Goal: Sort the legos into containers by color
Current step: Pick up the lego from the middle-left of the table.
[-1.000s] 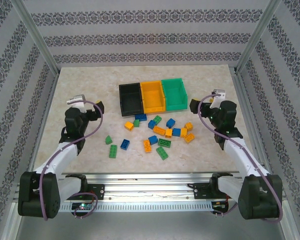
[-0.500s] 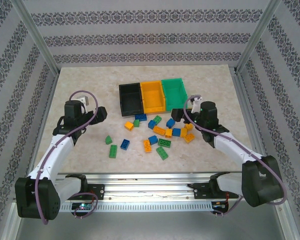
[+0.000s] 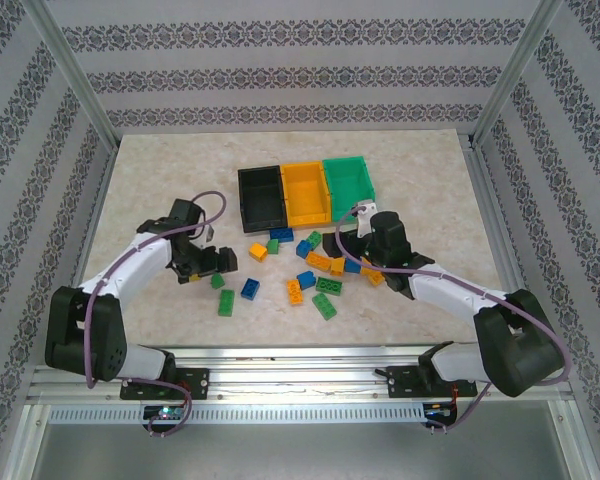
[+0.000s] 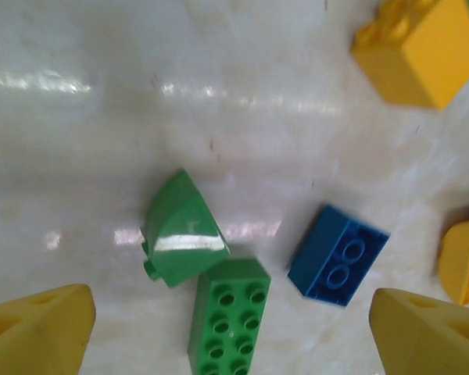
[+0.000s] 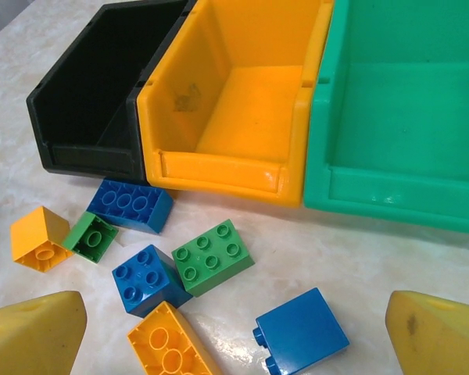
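Observation:
Legos in green, blue and orange-yellow lie scattered on the table in front of the containers: a black bin [image 3: 261,197], an orange-yellow bin [image 3: 305,192] and a green bin [image 3: 348,186], joined in a row. My left gripper [image 3: 215,262] hovers open over a sloped green lego [image 4: 184,230] and a long green lego [image 4: 227,316], touching neither. A blue lego [image 4: 336,254] lies just right of them. My right gripper [image 3: 352,245] is open above a six-stud green lego [image 5: 213,256] and a blue lego on its side [image 5: 301,332], close to the bins' front walls.
More legos lie between the two grippers, including an orange-yellow one [image 3: 258,251] and a green one [image 3: 325,306]. An aluminium frame and patterned walls enclose the table [image 3: 160,170]. The bins look empty in the right wrist view.
Both arms have swung inward and down to the lego pile. The left gripper now sits over the two green legos with its jaws slightly narrower. The right gripper has moved left toward the bins.

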You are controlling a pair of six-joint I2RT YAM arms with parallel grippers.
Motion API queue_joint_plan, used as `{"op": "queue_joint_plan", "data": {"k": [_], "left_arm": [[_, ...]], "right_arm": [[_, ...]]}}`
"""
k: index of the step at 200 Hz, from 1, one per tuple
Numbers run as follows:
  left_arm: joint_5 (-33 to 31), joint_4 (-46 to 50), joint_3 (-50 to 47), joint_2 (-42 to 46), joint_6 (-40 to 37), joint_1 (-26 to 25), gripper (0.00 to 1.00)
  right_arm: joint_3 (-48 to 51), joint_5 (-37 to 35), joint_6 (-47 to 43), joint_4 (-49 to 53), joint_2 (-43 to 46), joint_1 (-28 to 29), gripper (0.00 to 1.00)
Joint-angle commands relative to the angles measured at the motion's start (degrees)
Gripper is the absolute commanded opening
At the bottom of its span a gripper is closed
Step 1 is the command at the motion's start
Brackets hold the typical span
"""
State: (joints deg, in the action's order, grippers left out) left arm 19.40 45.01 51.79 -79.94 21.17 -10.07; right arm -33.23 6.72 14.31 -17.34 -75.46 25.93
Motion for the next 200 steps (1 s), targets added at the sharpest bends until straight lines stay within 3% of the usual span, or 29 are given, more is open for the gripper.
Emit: {"op": "queue_joint_plan", "data": {"k": [1, 49, 64, 95, 112, 157, 200], "left_arm": [[-4.09, 7.02, 1.0, -1.56, 2.02, -1.88, 0.8], [-8.88, 3.64, 1.53, -7.35, 3.24, -4.85, 0.77], [-9.68, 2.27, 2.27, -8.78, 2.87, -5.11, 0.68], [-12.4, 2.14, 4.16, -11.79, 1.41, -5.16, 0.65], [-12.84, 1.14, 3.79, -12.64, 1.16, -5.16, 0.58], [-12.26, -1.11, 2.84, -12.9, 1.16, -5.15, 0.42], [-12.06, -1.81, 4.0, -8.57, 0.7, -5.18, 0.36]], "right_arm": [[0.96, -3.53, -2.07, -2.3, 0.49, 0.78, 0.99], [1.22, -3.91, -2.0, -3.05, -0.04, 1.18, 0.98], [1.33, -4.18, -2.16, -3.01, 0.22, 1.31, 0.98], [1.74, -5.03, -2.74, -2.98, 1.34, 1.4, 0.98], [1.86, -5.41, -2.95, -2.82, 1.72, 1.44, 0.98], [1.91, -5.53, -2.99, -2.95, 1.77, 1.4, 0.98], [2.11, -5.67, -2.97, -3.05, 1.98, 1.49, 0.98]]}}
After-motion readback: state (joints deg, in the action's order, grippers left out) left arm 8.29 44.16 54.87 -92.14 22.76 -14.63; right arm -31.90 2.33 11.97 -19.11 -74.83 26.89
